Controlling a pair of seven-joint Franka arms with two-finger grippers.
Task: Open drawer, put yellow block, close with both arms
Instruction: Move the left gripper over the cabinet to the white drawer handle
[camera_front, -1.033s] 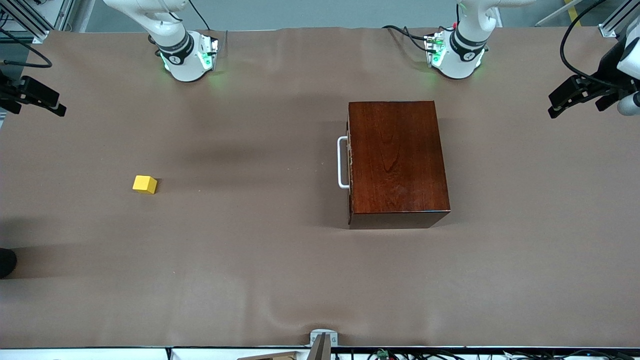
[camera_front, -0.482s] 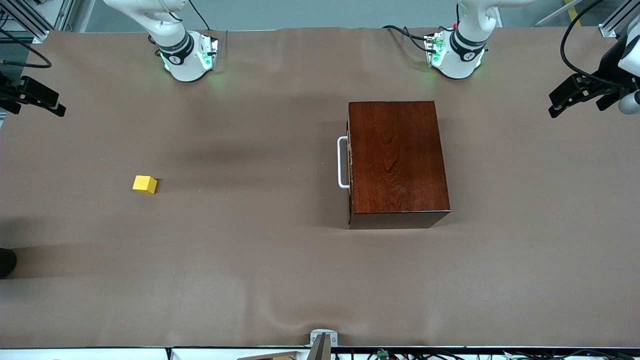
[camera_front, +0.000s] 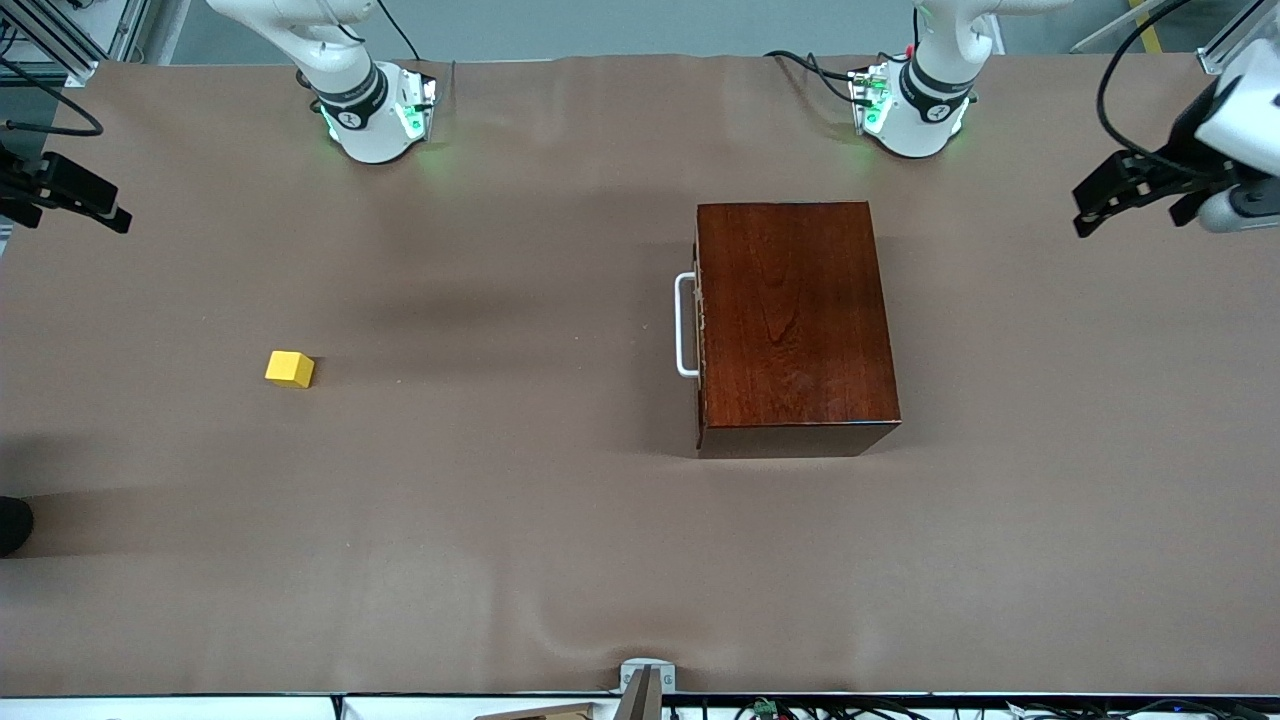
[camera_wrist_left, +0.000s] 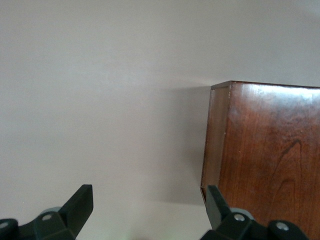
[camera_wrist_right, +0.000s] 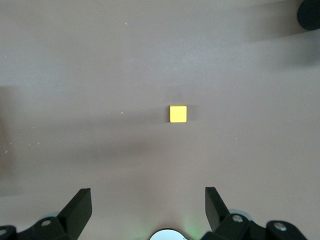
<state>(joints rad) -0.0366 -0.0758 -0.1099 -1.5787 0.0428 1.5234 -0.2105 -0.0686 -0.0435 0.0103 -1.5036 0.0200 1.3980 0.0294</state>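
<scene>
The desk (camera_front: 560, 560) is covered with a brown sheet, and its part nearest the front camera is bare. A small grey bracket (camera_front: 645, 680) is seen at that near edge.

The yellow block (camera_front: 289, 368) is found lying alone on the desk toward the right arm's end, well apart from everything else. In the right wrist view the same block (camera_wrist_right: 178, 113) is seen square-on, resting flat on the sheet.

A dark reddish-brown wooden box (camera_front: 795, 325) is set toward the left arm's end of the desk, its long sides running from near to far. The drawer is pushed fully in, so that only its dark front is seen flush with the box, and its white handle (camera_front: 685, 325) is turned toward the right arm's end, facing the block. One corner of the box (camera_wrist_left: 265, 150) is caught in the left wrist view.

The left gripper (camera_front: 1125, 195) is held in the air over the desk's edge at the left arm's end, clear of the box; its fingers (camera_wrist_left: 80, 205) are spread wide with nothing between them. The right gripper (camera_front: 75, 195) is held over the desk's edge at the right arm's end, and its fingers (camera_wrist_right: 80, 207) are likewise spread wide and empty.

Farthest from the front camera, the two round white bases (camera_front: 375, 115) are lit green.
</scene>
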